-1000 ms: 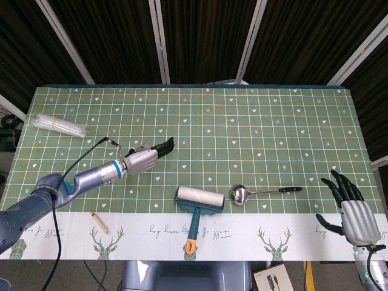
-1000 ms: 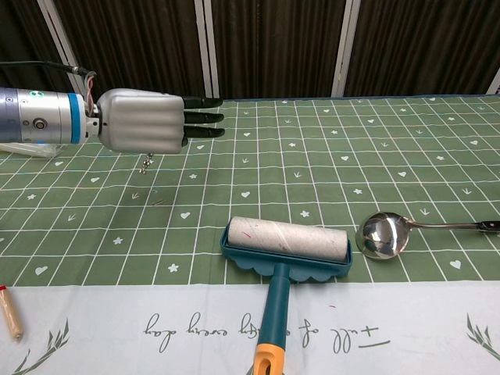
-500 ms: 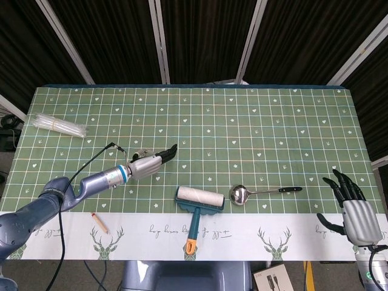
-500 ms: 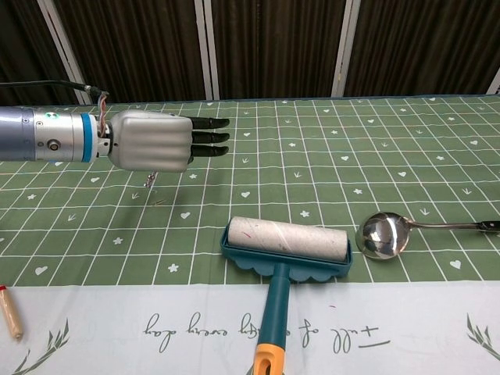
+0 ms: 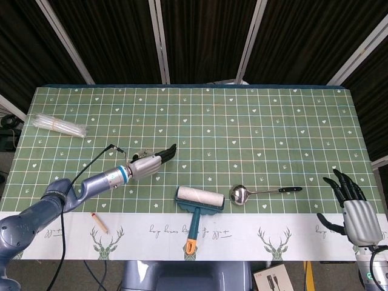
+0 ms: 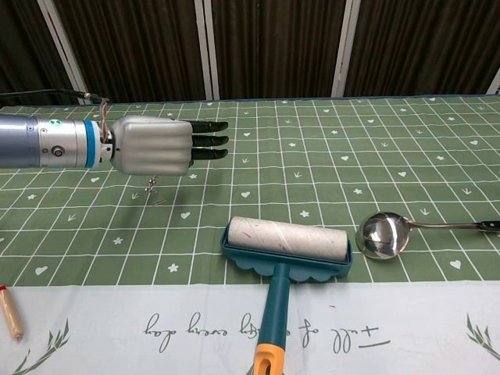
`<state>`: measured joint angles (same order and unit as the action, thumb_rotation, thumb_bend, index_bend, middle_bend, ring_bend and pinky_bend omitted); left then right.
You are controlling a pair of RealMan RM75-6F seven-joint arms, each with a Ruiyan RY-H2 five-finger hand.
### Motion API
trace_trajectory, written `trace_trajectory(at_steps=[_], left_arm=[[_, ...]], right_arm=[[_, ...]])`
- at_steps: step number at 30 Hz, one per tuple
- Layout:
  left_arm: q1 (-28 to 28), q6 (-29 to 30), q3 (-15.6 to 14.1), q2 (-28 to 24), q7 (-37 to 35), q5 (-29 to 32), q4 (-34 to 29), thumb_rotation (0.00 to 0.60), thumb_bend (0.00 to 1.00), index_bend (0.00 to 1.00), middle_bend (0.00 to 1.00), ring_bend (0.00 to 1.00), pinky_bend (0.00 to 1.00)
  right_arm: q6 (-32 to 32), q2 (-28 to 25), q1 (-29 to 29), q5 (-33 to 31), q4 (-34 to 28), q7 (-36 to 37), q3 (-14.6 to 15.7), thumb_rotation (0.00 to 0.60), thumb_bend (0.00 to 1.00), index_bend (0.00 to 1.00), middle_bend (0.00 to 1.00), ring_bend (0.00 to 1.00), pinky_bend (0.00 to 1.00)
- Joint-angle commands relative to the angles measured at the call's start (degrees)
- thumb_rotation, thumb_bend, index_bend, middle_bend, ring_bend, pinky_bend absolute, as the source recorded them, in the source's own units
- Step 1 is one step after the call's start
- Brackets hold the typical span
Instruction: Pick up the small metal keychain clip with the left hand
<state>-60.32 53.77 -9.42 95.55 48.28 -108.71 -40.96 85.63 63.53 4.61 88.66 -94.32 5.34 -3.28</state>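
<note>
The small metal keychain clip [image 6: 151, 186] dangles just under my left hand [image 6: 152, 145], a little above the green checked cloth. The silver hand faces the chest view with its back, dark fingers stretched out to the right; where it pinches the clip is hidden behind it. In the head view my left hand [image 5: 147, 162] is left of centre, with the clip [image 5: 140, 151] showing at its far edge. At the table's near right corner, my right hand [image 5: 356, 212] holds nothing, fingers spread.
A teal lint roller [image 5: 198, 206] lies in front of the left hand, with a metal spoon [image 5: 254, 193] to its right. A wooden stick [image 5: 99, 223] sits on the white front strip. A clear packet [image 5: 59, 125] lies at the far left.
My left hand has sunk, and the clip has travelled down with it. The right hand has barely moved.
</note>
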Motion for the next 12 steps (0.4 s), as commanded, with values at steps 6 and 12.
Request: trace_trajectory(at_steps=[6, 12], left_arm=[[0.1, -0.2, 0.3, 2.0, -1.0, 0.2, 1.9, 0.6, 0.46, 0.7, 0.04, 0.0, 0.0], [0.1, 0.0, 0.2, 2.5, -2.0, 0.2, 2.8, 0.6, 0.47, 0.71, 0.04, 0.0, 0.0]], right_arm=[[0.1, -0.1, 0.0, -0.1, 0.0, 0.2, -0.1, 0.6, 0.11, 0.12, 0.0, 0.0, 0.13], [0.4, -0.1, -0.1, -0.2, 0.0, 0.5, -0.2, 0.6, 0.11, 0.12, 0.0, 0.0, 0.13]])
